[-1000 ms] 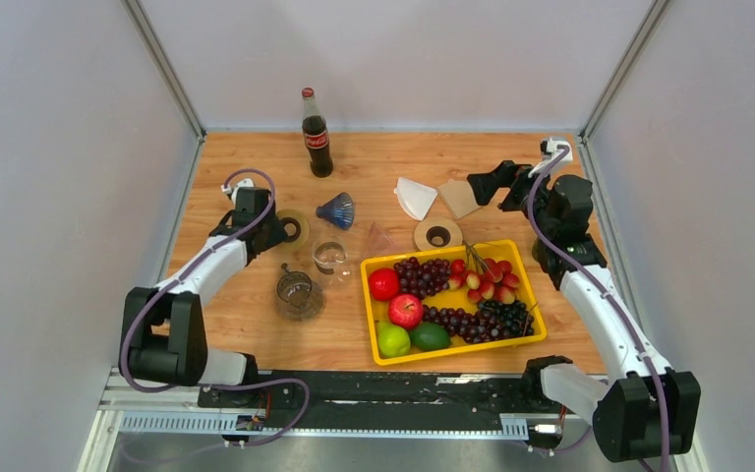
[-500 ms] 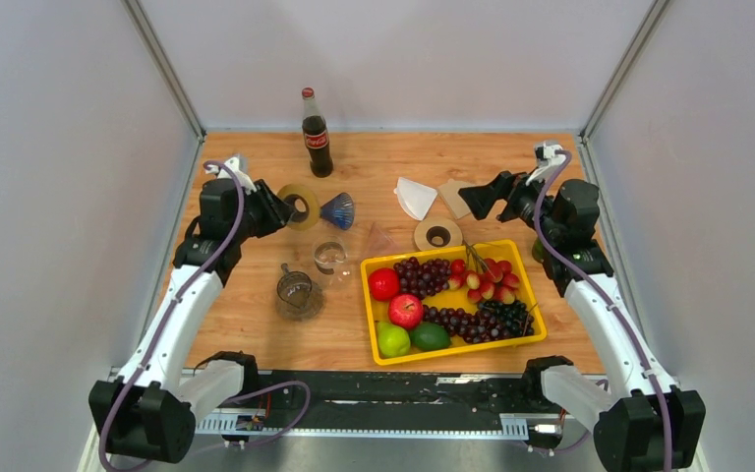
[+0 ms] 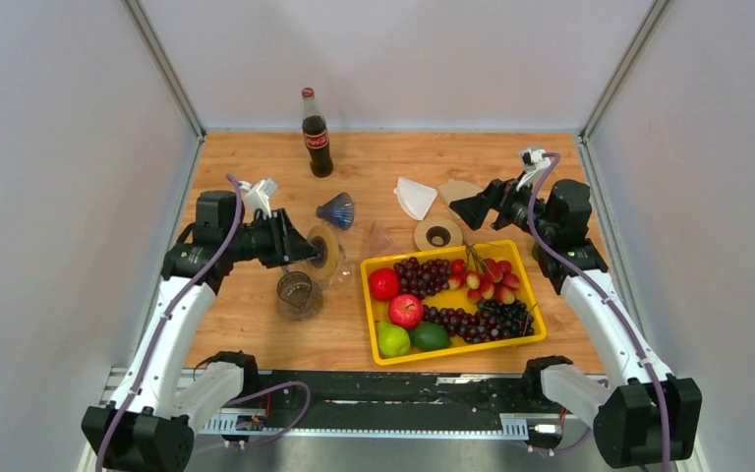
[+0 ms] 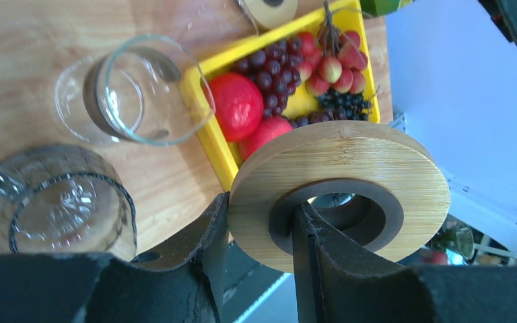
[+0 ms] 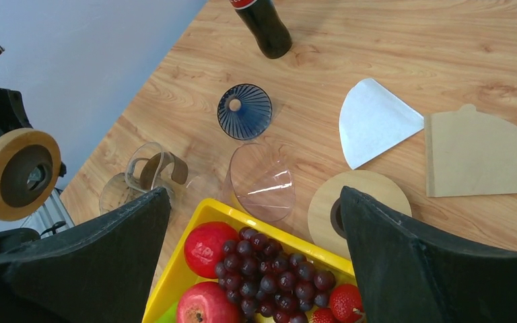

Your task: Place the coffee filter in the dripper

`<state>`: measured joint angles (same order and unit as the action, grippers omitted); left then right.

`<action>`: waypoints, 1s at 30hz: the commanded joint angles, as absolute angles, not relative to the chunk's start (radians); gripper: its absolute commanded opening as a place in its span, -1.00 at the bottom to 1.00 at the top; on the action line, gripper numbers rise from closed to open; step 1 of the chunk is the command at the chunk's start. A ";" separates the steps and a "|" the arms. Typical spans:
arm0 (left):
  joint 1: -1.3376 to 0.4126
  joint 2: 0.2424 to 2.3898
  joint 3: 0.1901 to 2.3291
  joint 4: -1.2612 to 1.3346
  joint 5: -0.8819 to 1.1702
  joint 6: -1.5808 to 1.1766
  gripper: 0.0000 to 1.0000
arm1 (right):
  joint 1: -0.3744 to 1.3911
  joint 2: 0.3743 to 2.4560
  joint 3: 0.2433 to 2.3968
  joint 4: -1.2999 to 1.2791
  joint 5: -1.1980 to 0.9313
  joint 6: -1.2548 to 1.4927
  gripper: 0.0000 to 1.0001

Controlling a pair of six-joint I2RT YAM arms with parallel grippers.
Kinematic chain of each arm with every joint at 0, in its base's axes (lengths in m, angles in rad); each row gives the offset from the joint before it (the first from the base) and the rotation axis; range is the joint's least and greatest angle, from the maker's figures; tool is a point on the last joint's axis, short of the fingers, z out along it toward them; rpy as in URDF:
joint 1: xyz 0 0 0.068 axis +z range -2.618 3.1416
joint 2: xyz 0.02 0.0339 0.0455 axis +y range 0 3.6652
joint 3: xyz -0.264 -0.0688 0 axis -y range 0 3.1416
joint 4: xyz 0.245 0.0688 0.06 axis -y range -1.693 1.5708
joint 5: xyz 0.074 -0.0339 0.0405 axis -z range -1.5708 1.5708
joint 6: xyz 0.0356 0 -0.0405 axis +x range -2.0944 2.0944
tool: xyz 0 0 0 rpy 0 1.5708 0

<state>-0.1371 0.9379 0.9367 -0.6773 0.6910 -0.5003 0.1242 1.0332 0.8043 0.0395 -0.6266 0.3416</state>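
The left gripper is clamped on a flat round bamboo ring, one black finger through its dark-lined hole, one on the outer rim, over the worktop's left half. The right gripper, fingers spread wide and empty, hovers near the far right corner by a white paper filter and a brown paper filter, both fan-shaped and flat. The ribbed blue dripper and smooth clear dripper sit mid-worktop, apart from both.
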 commanded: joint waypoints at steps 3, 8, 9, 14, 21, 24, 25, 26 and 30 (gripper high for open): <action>-0.139 0.937 1.051 -0.984 0.696 -0.444 -0.97 | 0.129 1.046 0.800 0.024 -0.625 0.353 1.00; -0.139 0.958 1.047 -1.104 0.646 -0.439 -0.96 | 0.129 1.076 0.808 -0.030 -0.611 0.352 0.99; -0.139 0.960 1.036 -1.114 0.644 -0.443 -0.96 | 0.130 1.082 0.814 -0.042 -0.611 0.356 0.99; -0.138 1.027 1.034 -1.216 0.485 -0.454 -0.97 | 0.129 1.088 0.808 -0.054 -0.606 0.349 1.00; -0.138 1.078 1.033 -1.193 0.297 -0.478 -0.98 | 0.130 1.088 0.803 -0.067 -0.569 0.329 0.99; -0.139 1.110 1.031 -1.201 0.224 -0.476 -0.98 | 0.130 1.092 0.804 -0.073 -0.559 0.327 1.00; -0.139 1.124 1.030 -1.203 0.178 -0.473 -0.98 | 0.130 1.094 0.804 -0.074 -0.556 0.326 1.00; -0.139 1.130 1.025 -1.202 0.161 -0.473 -0.98 | 0.130 1.095 0.804 -0.075 -0.550 0.325 1.00; -0.139 1.150 0.997 -1.157 0.161 -0.479 -0.99 | 0.129 1.100 0.805 -0.080 -0.541 0.322 1.00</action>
